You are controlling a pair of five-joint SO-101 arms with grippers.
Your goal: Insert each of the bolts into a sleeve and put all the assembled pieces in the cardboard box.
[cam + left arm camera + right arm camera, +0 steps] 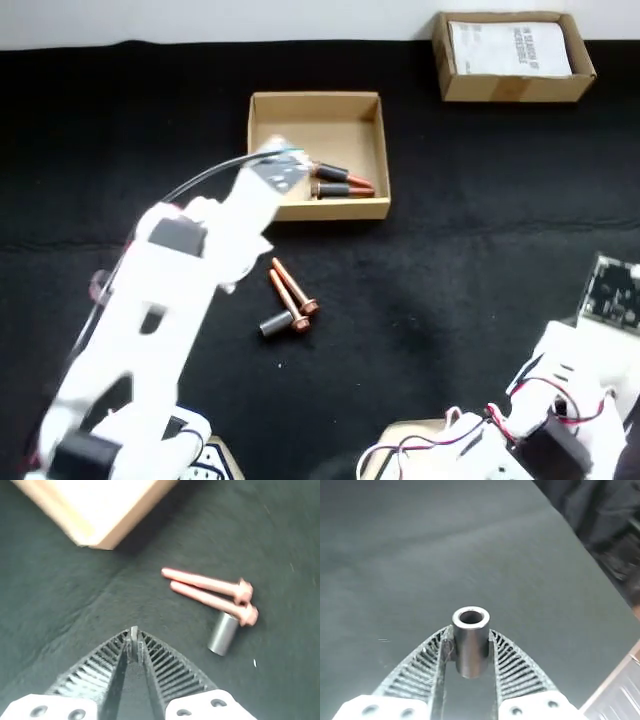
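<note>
My left gripper (134,636) is shut with nothing in it, hovering over the black cloth in front of the cardboard box (95,510). Two copper bolts (205,582) lie side by side just beyond it, with a loose grey sleeve (223,632) touching their heads. From above, the bolts (290,288) and sleeve (275,325) lie in front of the box (265,125), and my left arm (190,260) stretches toward the box's front wall. Two assembled pieces (340,182) lie inside the box. My right gripper (470,630) is shut on another grey sleeve (470,645), held upright with its bore showing.
A second cardboard box (512,85) holding a printed sheet stands at the back right. My right arm (570,390) sits at the near right corner. Black cloth (470,260) covers the table, with open room between the bolts and the right arm.
</note>
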